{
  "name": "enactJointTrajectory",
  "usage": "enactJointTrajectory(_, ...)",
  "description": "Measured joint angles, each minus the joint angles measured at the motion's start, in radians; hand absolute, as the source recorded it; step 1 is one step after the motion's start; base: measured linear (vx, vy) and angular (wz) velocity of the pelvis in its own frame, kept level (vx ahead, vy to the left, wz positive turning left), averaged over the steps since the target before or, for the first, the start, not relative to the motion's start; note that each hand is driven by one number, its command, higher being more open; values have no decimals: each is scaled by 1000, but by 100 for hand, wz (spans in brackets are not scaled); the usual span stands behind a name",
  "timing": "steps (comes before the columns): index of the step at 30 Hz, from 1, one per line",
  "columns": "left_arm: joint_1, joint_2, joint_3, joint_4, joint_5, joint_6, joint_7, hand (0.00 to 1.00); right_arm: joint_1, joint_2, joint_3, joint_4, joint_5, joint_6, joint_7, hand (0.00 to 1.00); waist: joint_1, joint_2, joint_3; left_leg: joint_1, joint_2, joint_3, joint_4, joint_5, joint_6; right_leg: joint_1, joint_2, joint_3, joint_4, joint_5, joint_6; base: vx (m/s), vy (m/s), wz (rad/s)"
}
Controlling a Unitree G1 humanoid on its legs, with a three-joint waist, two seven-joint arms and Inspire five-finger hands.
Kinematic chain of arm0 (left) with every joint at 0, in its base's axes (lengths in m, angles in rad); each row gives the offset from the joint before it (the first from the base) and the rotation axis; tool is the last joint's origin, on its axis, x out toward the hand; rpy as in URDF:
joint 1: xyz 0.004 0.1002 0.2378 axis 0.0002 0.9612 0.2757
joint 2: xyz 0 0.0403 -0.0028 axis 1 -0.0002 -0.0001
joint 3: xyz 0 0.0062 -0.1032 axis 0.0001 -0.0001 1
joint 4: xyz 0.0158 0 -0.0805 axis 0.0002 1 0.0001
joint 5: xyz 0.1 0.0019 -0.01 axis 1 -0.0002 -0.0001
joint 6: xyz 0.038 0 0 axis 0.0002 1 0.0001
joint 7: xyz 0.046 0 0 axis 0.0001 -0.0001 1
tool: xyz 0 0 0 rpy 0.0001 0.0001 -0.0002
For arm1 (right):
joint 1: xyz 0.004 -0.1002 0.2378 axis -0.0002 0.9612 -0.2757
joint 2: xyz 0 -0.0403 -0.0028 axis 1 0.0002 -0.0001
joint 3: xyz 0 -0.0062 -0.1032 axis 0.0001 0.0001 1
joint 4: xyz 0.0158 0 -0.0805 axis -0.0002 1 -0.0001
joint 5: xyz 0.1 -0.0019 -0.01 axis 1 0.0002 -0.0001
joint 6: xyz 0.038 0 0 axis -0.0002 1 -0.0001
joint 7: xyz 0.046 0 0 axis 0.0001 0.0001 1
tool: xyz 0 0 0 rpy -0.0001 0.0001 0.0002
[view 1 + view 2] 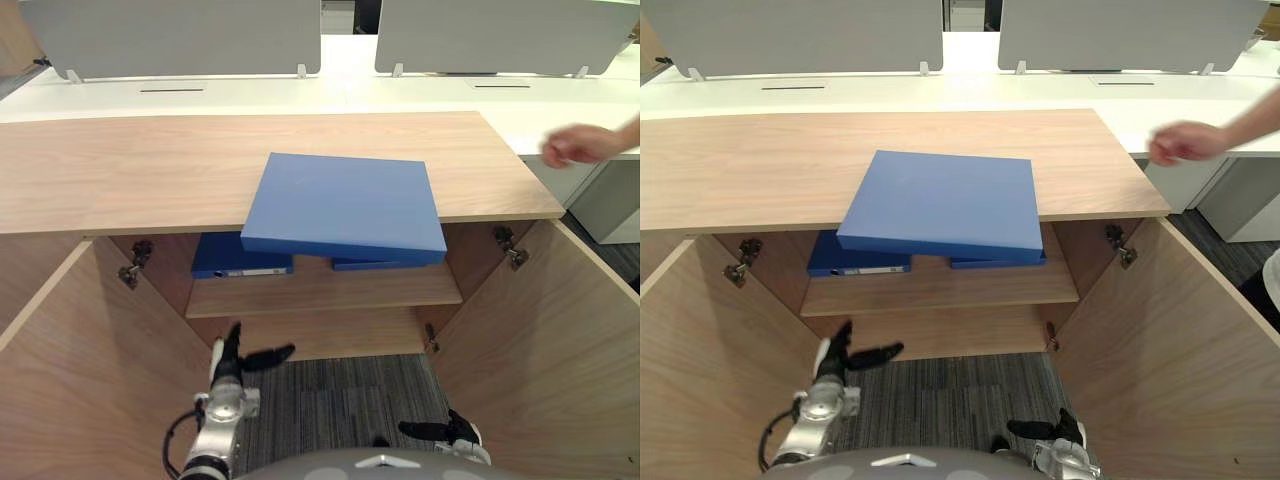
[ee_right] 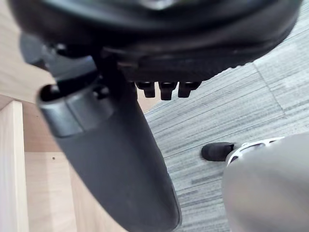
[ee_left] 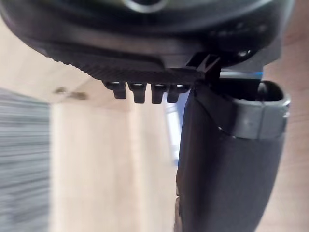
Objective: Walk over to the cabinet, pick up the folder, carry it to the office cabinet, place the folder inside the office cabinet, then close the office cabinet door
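Left cabinet door (image 1: 60, 370) stood wide open. Left hand (image 1: 232, 360) hung low before the opening, fingers straight, thumb spread, holding nothing. Blue binder (image 1: 243, 262) on the inner shelf (image 1: 320, 292) carried a white spine label, print too small to read. Blue folder (image 1: 345, 205) lay flat on the wooden cabinet top (image 1: 130, 170), its near edge overhanging the opening, cover blank. Second binder (image 1: 385, 264) sat partly hidden under that edge. Right hand (image 1: 440, 432) was low over grey carpet (image 1: 330, 400), fingers relaxed, empty. Right door (image 1: 560, 340) stood open. A person's hand (image 1: 580, 145) hovered by the top's right corner.
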Motion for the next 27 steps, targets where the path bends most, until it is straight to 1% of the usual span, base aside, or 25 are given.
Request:
enactJointTrajectory(1, 42, -3, 1, -83, 1, -20, -7, 100, 9, -4, 0, 3, -9, 1, 0, 100, 6, 1, -1, 2, 0, -8, -2, 0, 0, 3, -1, -7, 2, -4, 0, 59, -15, 38)
enactJointTrajectory(2, 115, -13, 12, -202, 0, -68, -14, 100, 27, -10, 0, 8, -24, 2, 2, 100, 21, 1, 0, 10, 0, -19, -3, -2, 2, 14, -1, -17, 3, -10, -1, 76, -2, 29)
enactJointTrajectory(3, 159, -33, 27, -277, -2, -97, -13, 100, 44, -19, 0, 10, -24, 2, 11, 100, 39, 6, -1, 11, 0, -26, -3, -3, 4, 19, -2, -21, 6, -14, -3, 93, -4, 27)
enactJointTrajectory(4, 168, -42, 33, -299, -2, -103, -10, 100, 49, -23, 1, 10, -24, 2, 14, 100, 45, 9, -1, 11, 0, -32, -2, -3, 4, 20, -3, -24, 10, -16, -5, 63, -4, 31)
enactJointTrajectory(6, 180, -46, 43, -344, -11, -106, -4, 100, 58, -32, 4, 10, -25, 2, 24, 100, 49, 18, -2, 15, 1, -55, 2, -4, 5, 33, -6, -27, 27, -30, -15, 7, -4, 29)
enactJointTrajectory(8, 190, -52, 38, -379, -23, -106, -6, 100, 55, -31, 10, 8, -30, -1, 29, 100, 50, 17, -2, 16, 4, -55, 7, -9, 2, 34, -6, -24, 40, -41, -12, -39, -12, 4)
enactJointTrajectory(9, 202, -72, 37, -429, -23, -105, -18, 100, 56, -32, 23, 9, -36, -3, 35, 100, 50, 11, 0, 16, 7, -54, 26, -21, -3, 34, -6, -14, 58, -53, -7, -50, -24, -5)
enactJointTrajectory(12, 222, -92, 21, -517, -23, -106, -40, 100, 69, -31, 28, 9, -65, -2, 40, 100, 48, 10, -2, 19, 15, -50, 56, -41, -9, 45, -1, -5, 70, -65, -8, -25, -27, -5)
enactJointTrajectory(14, 222, -92, 26, -572, -22, -106, -43, 100, 83, -32, 31, 10, -70, -1, 42, 100, 47, 14, -6, 26, 22, -46, 65, -47, -10, 54, 5, 0, 69, -71, -3, -12, -37, -5)
enactJointTrajectory(17, 212, -84, 56, -669, -13, -106, -42, 100, 98, -35, 32, 13, -80, 0, 45, 100, 42, 20, -9, 31, 30, -43, 78, -55, -15, 63, 12, 4, 68, -73, -6, -4, -30, -4)
enactJointTrajectory(19, 206, -65, 87, -728, 3, -106, -41, 100, 95, -39, 31, 18, -82, -1, 52, 100, 35, 23, -12, 36, 32, -41, 77, -56, -15, 66, 14, 5, 67, -73, -7, 1, -5, -2)
enactJointTrajectory(22, 161, 45, 143, -836, 21, -106, -47, 100, 92, -45, 31, 19, -101, -1, 60, 100, 32, 31, -14, 43, 33, -41, 75, -56, -15, 71, 16, 5, 66, -73, -7, 0, 0, 0)
enactJointTrajectory(24, 92, 164, 177, -890, 23, -111, -57, 100, 89, -50, 32, 21, -113, -1, 67, 100, 32, 38, -15, 54, 32, -41, 75, -58, -14, 86, 16, 4, 60, -73, -7, 0, 0, 0)
enactJointTrajectory(25, 72, 201, 184, -902, 25, -112, -59, 100, 89, -51, 32, 21, -117, -1, 69, 100, 32, 42, -17, 56, 32, -41, 74, -58, -14, 87, 16, 4, 60, -74, -6, 0, 0, 0)
enactJointTrajectory(27, -17, 333, 189, -927, 49, -129, -72, 100, 89, -51, 34, 21, -123, 0, 80, 100, 31, 41, -20, 58, 31, -40, 73, -59, -14, 89, 15, 5, 59, -74, -7, 0, 0, 0)
